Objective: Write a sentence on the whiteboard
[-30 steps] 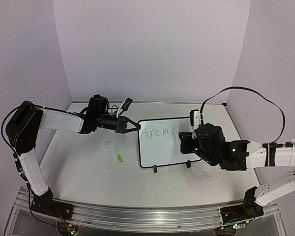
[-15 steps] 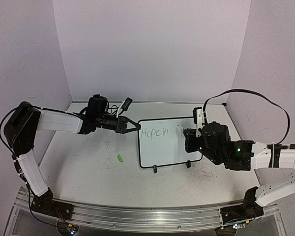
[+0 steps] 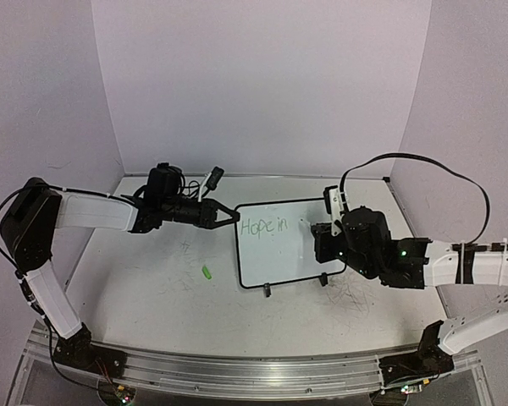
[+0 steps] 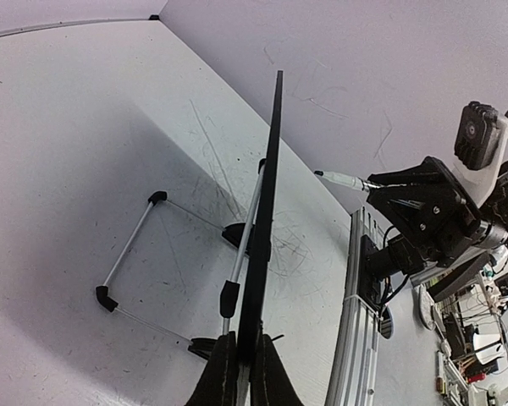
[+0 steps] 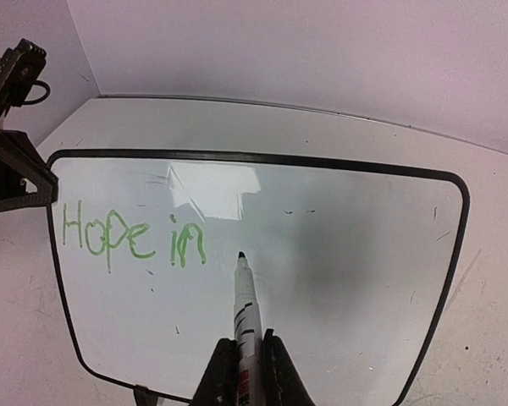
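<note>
Seen from above, the small, glossy white rectangular whiteboard (image 3: 281, 264) with its thin black frame stands on its feet in the middle of the scuffed white table (image 3: 144, 292), between the two arms. The left gripper (image 3: 229, 216) is clamped on the board's left edge. The right gripper (image 3: 313, 233) hangs before its right half. The thin green handwritten lettering (image 3: 263, 227) reads only "Hope in". A small green piece (image 3: 207, 271), perhaps a cap, lies on the table near the board. The left wrist view shows the board edge-on, with the jaws pressed together on its frame. In the right wrist view the jaws pinch a white-barrelled marker (image 5: 245, 309), its dark tip just right of "in"; I cannot tell whether it touches. Writing seems to be mid-sentence. The next word needs the tip set lightly on bare board, with the left grip bracing against the push.
</note>
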### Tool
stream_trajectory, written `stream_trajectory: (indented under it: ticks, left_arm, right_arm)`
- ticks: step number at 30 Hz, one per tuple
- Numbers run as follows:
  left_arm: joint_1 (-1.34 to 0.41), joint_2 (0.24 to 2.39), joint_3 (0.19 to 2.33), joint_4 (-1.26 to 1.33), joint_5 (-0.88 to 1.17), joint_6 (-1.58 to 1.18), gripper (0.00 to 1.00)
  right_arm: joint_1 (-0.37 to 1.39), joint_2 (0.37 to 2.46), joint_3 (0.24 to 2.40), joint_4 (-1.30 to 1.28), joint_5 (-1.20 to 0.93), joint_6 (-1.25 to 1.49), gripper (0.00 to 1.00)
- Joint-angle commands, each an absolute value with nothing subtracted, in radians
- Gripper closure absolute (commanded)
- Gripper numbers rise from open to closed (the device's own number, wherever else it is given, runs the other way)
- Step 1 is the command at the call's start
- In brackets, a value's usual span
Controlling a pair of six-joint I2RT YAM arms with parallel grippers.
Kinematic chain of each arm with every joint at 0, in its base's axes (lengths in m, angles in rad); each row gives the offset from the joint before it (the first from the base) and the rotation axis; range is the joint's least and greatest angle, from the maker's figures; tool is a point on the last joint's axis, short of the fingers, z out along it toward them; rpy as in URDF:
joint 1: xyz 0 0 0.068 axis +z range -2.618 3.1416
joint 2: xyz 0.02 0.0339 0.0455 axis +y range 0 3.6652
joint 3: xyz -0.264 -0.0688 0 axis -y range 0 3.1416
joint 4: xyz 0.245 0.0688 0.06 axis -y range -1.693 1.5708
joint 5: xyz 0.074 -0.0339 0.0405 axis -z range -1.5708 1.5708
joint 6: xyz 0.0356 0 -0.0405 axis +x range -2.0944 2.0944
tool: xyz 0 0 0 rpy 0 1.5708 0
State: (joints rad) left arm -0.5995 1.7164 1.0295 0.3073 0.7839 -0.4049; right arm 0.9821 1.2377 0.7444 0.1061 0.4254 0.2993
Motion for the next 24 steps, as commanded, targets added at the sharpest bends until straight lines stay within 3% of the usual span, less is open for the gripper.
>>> stream_trajectory:
  ticks: [1,24]
  left_arm:
    - [-0.594,1.656,1.02,0.334,0.748,-0.417,1.0]
    - [-0.594,1.665,1.016,0.331,0.755,-0.358,1.0]
  right_arm:
    - [0.98,1.226,0.785,0.12,0.422,0.3,1.0]
    - [0.975,1.29,0.769,0.209,0.432,0.325,1.0]
